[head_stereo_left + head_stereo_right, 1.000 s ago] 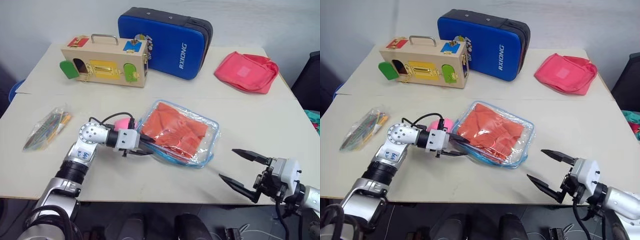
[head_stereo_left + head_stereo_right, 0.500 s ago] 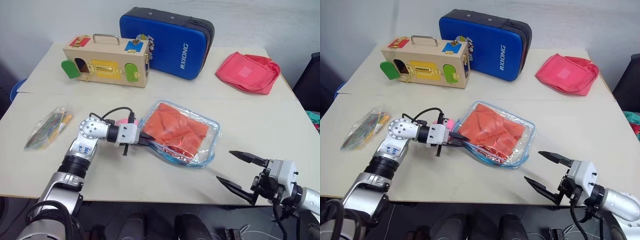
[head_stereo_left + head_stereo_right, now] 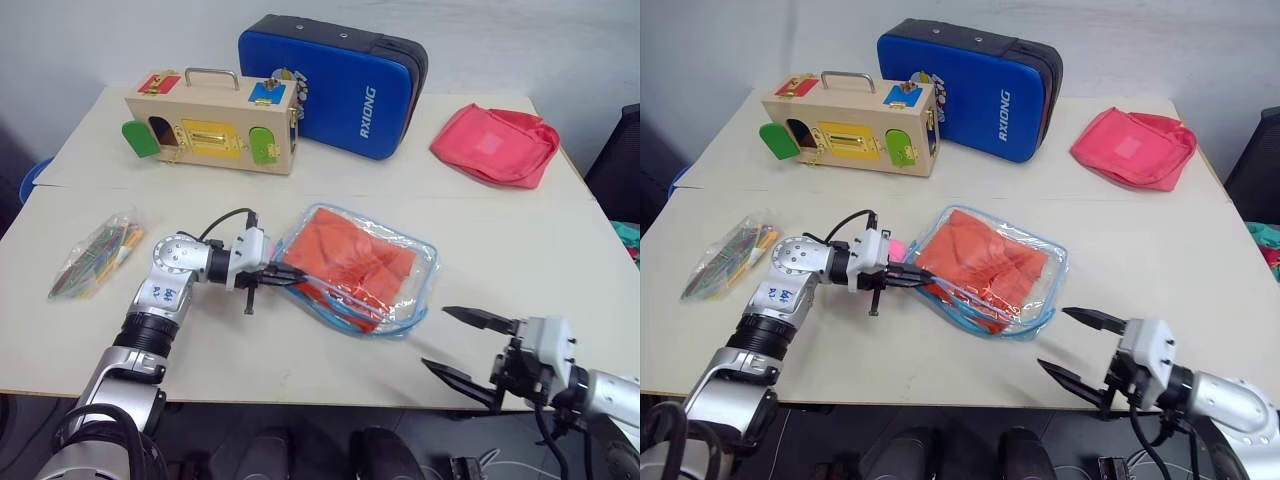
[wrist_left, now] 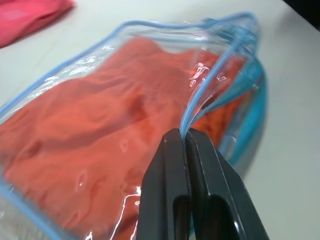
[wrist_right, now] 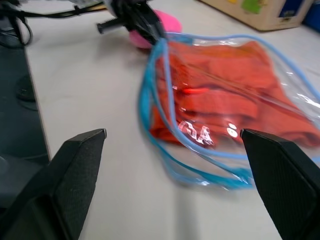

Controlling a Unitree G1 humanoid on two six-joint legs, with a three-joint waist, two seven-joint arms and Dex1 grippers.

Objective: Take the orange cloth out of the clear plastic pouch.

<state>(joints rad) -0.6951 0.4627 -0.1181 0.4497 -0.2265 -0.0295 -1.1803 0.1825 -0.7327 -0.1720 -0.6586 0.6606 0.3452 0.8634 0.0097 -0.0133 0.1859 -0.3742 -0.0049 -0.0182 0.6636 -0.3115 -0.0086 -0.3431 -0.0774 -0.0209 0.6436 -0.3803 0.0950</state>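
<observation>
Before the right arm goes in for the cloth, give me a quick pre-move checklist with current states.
1. Left gripper shut on the light-blue zipper edge of the clear plastic pouch: ok.
2. Pouch mouth gaping toward the right arm: ok.
3. Wrinkly orange cloth inside, not yet pulled: ok.
4. Right gripper jaws wide open, short of the pouch: ok.
5. Whether the left grip also pinches cloth: cannot tell.
6. Beige table between right gripper and pouch mouth free: ok.

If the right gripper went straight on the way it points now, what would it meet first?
Most likely the clear plastic pouch, at its open blue-edged mouth, with the orange cloth just inside. The right gripper is open and the table between looks free, though depth is uncertain.
</observation>
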